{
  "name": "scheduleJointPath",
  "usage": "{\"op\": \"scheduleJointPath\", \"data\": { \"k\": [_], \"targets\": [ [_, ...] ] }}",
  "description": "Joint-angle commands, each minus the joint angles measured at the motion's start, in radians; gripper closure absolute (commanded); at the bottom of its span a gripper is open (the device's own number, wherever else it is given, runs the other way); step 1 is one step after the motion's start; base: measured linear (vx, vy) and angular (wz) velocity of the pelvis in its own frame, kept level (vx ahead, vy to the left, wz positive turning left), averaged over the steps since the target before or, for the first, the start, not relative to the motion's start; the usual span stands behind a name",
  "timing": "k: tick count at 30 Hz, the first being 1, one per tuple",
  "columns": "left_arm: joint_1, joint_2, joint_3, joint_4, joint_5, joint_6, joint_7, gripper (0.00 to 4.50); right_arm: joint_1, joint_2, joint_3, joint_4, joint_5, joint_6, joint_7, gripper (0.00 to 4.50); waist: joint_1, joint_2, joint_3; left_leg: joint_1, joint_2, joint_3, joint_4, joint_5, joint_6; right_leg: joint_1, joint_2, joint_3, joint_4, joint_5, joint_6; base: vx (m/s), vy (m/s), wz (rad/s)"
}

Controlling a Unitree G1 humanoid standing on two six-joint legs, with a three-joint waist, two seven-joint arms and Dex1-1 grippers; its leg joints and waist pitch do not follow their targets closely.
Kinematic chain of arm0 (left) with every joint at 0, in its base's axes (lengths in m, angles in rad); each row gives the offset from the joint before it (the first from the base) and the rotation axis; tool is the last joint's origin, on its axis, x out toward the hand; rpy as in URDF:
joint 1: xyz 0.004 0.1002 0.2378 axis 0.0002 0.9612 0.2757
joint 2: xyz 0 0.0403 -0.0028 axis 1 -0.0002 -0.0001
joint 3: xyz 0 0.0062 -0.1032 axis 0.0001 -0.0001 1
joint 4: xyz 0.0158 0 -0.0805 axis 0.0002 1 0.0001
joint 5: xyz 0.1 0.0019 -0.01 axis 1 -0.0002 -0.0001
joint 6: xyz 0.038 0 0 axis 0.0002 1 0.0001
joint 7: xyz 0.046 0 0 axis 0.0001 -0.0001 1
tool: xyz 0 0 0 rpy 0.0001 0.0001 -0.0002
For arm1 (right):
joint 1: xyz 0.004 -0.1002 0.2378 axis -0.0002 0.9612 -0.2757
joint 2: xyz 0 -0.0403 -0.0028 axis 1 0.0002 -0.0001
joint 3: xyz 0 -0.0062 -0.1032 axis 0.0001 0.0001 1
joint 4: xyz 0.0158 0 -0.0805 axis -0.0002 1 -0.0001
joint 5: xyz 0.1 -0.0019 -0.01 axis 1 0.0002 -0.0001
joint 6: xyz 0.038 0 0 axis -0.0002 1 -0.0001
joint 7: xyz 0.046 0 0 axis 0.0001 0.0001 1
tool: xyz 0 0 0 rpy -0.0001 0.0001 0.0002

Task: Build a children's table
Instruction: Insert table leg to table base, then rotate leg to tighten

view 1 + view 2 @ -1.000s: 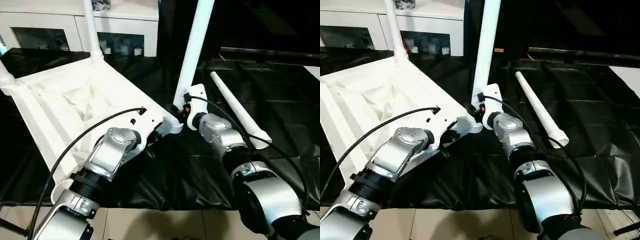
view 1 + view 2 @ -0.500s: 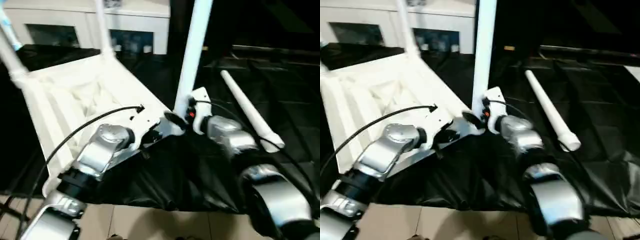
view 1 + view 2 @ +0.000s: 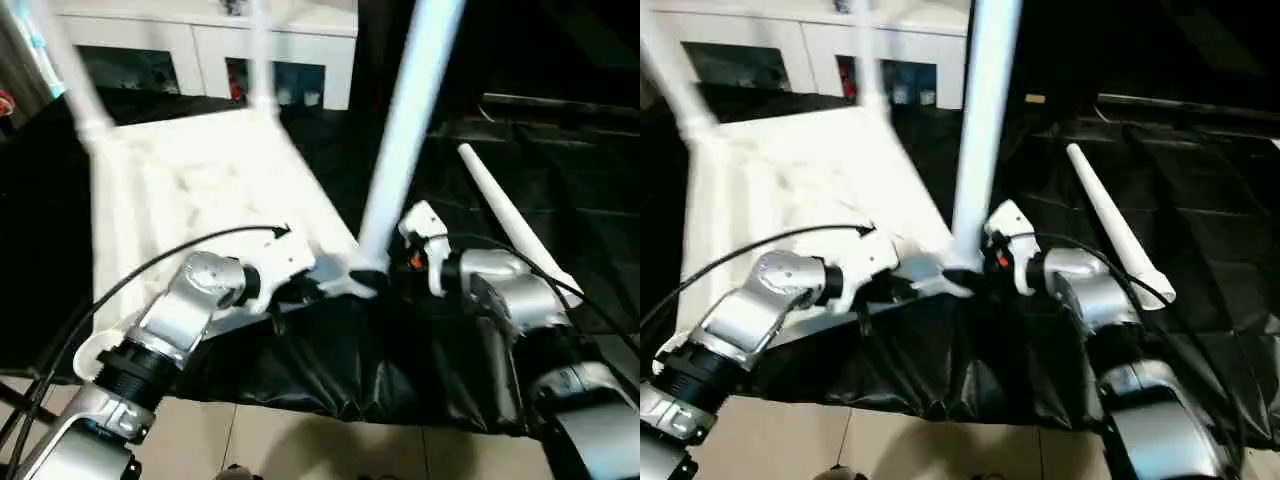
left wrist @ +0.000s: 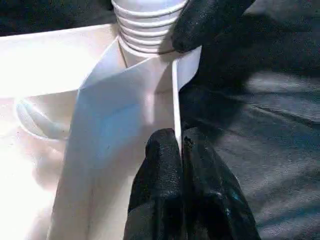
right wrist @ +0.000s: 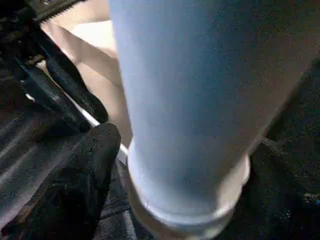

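The children's table lies upside down: its white tabletop (image 3: 200,180) rests ribbed side up on black cloth. Two legs (image 3: 70,70) (image 3: 262,55) stand in its far corners. A third leg (image 3: 405,130) stands upright in the near right corner socket, its threaded end (image 4: 147,30) showing above the socket. My left gripper (image 4: 179,140) is shut on the tabletop's thin rim next to that corner. My right gripper (image 5: 185,165) is open, one black finger (image 5: 85,175) on each side of the leg's base. Another leg (image 3: 510,230) lies loose on the cloth to the right.
Black cloth (image 3: 560,150) covers the work surface, and its front edge drops to a tiled floor (image 3: 300,450). A white cabinet with glass doors (image 3: 200,50) stands behind the tabletop. My silver forearms (image 3: 170,330) reach in from the front.
The head camera has swung, so the whole picture has shifted. Both grippers stay at the same near corner of the tabletop, and the leg there still stands upright.
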Motion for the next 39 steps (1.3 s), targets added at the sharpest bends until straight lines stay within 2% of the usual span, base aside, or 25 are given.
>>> {"op": "scheduleJointPath", "data": {
  "k": [1, 4, 6, 7, 10, 11, 15, 19, 21, 22, 24, 26, 27, 29, 32, 33, 35, 38, 39],
  "targets": [
    [-0.016, -0.003, -0.012, -0.026, -0.01, -0.065, -0.032, 4.5, 0.025, -0.018, 0.017, -0.056, 0.014, 0.016, 0.043, 0.74, -0.006, 0.015, -0.087, 0.014, 0.023, -0.003, -0.062, -0.202, 0.025, 0.067, -0.068, 0.047, -0.068, -0.195, -0.21, 0.0, 0.0, 0.0],
    [-0.007, 0.008, -0.021, -0.02, -0.008, -0.094, -0.051, 4.5, 0.041, -0.03, 0.026, -0.088, 0.014, 0.031, 0.074, 1.08, -0.004, 0.015, -0.087, 0.014, 0.022, -0.002, -0.061, -0.198, 0.031, 0.067, -0.067, 0.047, -0.069, -0.19, -0.208, 0.0, 0.0, 0.0],
    [-0.001, 0.012, -0.023, -0.014, -0.008, -0.109, -0.061, 4.5, 0.053, -0.041, 0.039, -0.107, 0.007, 0.039, 0.094, 1.11, -0.005, 0.011, -0.087, 0.014, 0.023, -0.002, -0.061, -0.2, 0.031, 0.068, -0.069, 0.046, -0.069, -0.202, -0.207, 0.0, 0.0, 0.0],
    [0.0, 0.015, -0.024, -0.011, -0.006, -0.114, -0.063, 4.5, 0.058, -0.044, 0.045, -0.111, 0.002, 0.039, 0.099, 1.35, -0.005, 0.011, -0.086, 0.014, 0.023, -0.002, -0.062, -0.202, 0.031, 0.066, -0.068, 0.046, -0.07, -0.218, -0.203, 0.0, 0.0, 0.0],
    [0.005, 0.026, -0.025, -0.001, -0.002, -0.127, -0.075, 4.5, 0.068, -0.05, 0.053, -0.122, -0.005, 0.044, 0.102, 1.55, -0.006, 0.005, -0.084, 0.015, 0.023, -0.001, -0.062, -0.214, 0.026, 0.064, -0.069, 0.047, -0.074, -0.258, -0.19, 0.0, 0.0, 0.0],
    [0.005, 0.027, -0.024, 0.0, -0.002, -0.129, -0.076, 4.5, 0.07, -0.05, 0.053, -0.124, -0.006, 0.045, 0.102, 1.64, -0.005, 0.007, -0.084, 0.016, 0.022, -0.002, -0.062, -0.217, 0.025, 0.064, -0.07, 0.047, -0.075, -0.276, -0.185, 0.0, 0.0, 0.0],
    [0.01, 0.034, -0.02, 0.005, -0.004, -0.137, -0.086, 4.5, 0.082, -0.051, 0.058, -0.131, -0.011, 0.05, 0.109, 1.74, -0.005, 0.008, -0.084, 0.016, 0.023, -0.003, -0.062, -0.218, 0.021, 0.062, -0.07, 0.048, -0.076, -0.294, -0.175, 0.0, 0.0, 0.0],
    [0.014, 0.029, -0.014, 0.007, -0.007, -0.131, -0.08, 4.5, 0.091, -0.045, 0.059, -0.129, -0.008, 0.059, 0.104, 1.76, -0.005, 0.008, -0.086, 0.015, 0.023, -0.003, -0.061, -0.203, 0.024, 0.064, -0.069, 0.048, -0.072, -0.256, -0.185, 0.0, 0.0, 0.0],
    [0.01, -0.006, 0.014, 0.01, -0.017, -0.09, -0.022, 4.5, 0.098, -0.01, 0.04, -0.099, -0.001, 0.069, 0.044, 1.76, -0.005, 0.002, -0.084, 0.013, 0.022, -0.001, -0.061, -0.202, 0.025, 0.064, -0.071, 0.048, -0.072, -0.263, -0.186, 0.0, 0.0, 0.0],
    [0.009, -0.011, 0.017, 0.012, -0.017, -0.086, -0.013, 4.5, 0.098, -0.005, 0.037, -0.094, 0.0, 0.07, 0.035, 1.76, -0.005, 0.004, -0.082, 0.016, 0.022, -0.002, -0.062, -0.214, 0.021, 0.063, -0.071, 0.047, -0.076, -0.294, -0.179, 0.0, 0.0, 0.0],
    [-0.001, -0.043, 0.037, 0.027, -0.012, -0.073, 0.049, 4.5, 0.087, 0.035, 0.007, -0.047, -0.002, 0.06, -0.052, 1.76, -0.01, -0.001, -0.079, 0.016, 0.02, -0.002, -0.063, -0.232, 0.015, 0.06, -0.073, 0.047, -0.081, -0.351, -0.165, 0.0, 0.0, 0.0],
    [-0.013, -0.082, 0.058, 0.051, -0.001, -0.061, 0.129, 4.5, 0.069, 0.086, -0.034, 0.01, -0.002, 0.048, -0.17, 1.76, -0.013, 0.0, -0.077, 0.02, 0.019, -0.004, -0.063, -0.264, 0.003, 0.057, -0.074, 0.044, -0.089, -0.415, -0.147, 0.0, 0.0, 0.0],
    [-0.018, -0.107, 0.061, 0.074, 0.017, -0.053, 0.185, 4.5, 0.048, 0.131, -0.063, 0.064, -0.004, 0.034, -0.277, 1.76, -0.02, -0.001, -0.076, 0.017, 0.018, -0.007, -0.066, -0.271, -0.004, 0.058, -0.074, 0.042, -0.09, -0.434, -0.138, 0.0, 0.0, 0.0],
    [-0.022, -0.15, 0.065, 0.109, 0.046, -0.035, 0.275, 4.5, 0.015, 0.204, -0.105, 0.144, -0.003, 0.015, -0.445, 1.76, -0.042, 0.003, -0.077, 0.016, 0.016, -0.011, -0.065, -0.283, -0.018, 0.055, -0.075, 0.039, -0.092, -0.457, -0.129, 0.0, 0.0, 0.0],
    [-0.018, -0.192, 0.063, 0.116, 0.069, -0.008, 0.347, 4.5, -0.013, 0.269, -0.138, 0.195, -0.005, -0.001, -0.592, 1.76, -0.056, 0.002, -0.078, 0.014, 0.012, -0.014, -0.064, -0.3, -0.014, 0.057, -0.075, 0.035, -0.099, -0.493, -0.111, 0.0, 0.0, 0.0],
    [-0.017, -0.196, 0.062, 0.116, 0.071, -0.005, 0.353, 4.5, -0.016, 0.275, -0.14, 0.2, -0.005, -0.002, -0.606, 1.76, -0.057, 0.002, -0.077, 0.018, 0.012, -0.011, -0.061, -0.305, -0.005, 0.051, -0.075, 0.036, -0.104, -0.504, -0.108, 0.0, 0.0, 0.0],
    [-0.02, -0.238, 0.059, 0.114, 0.081, 0.016, 0.403, 4.5, -0.045, 0.318, -0.154, 0.246, -0.017, -0.03, -0.699, 1.76, -0.058, 0.005, -0.08, 0.015, 0.013, -0.011, -0.062, -0.289, 0.001, 0.053, -0.072, 0.038, -0.097, -0.461, -0.119, 0.0, 0.0, 0.0],
    [-0.021, -0.257, 0.058, 0.111, 0.075, 0.017, 0.41, 4.5, -0.053, 0.331, -0.153, 0.26, -0.022, -0.043, -0.711, 1.76, -0.057, 0.008, -0.083, 0.018, 0.014, -0.008, -0.062, -0.283, 0.007, 0.052, -0.069, 0.041, -0.092, -0.389, -0.141, 0.0, 0.0, 0.0],
    [-0.022, -0.263, 0.058, 0.112, 0.071, 0.015, 0.404, 4.5, -0.058, 0.335, -0.156, 0.269, -0.023, -0.056, -0.696, 1.2, -0.056, 0.009, -0.084, 0.017, 0.014, -0.007, -0.061, -0.28, 0.01, 0.053, -0.07, 0.042, -0.09, -0.372, -0.147, 0.0, 0.0, 0.0]
  ]
}}
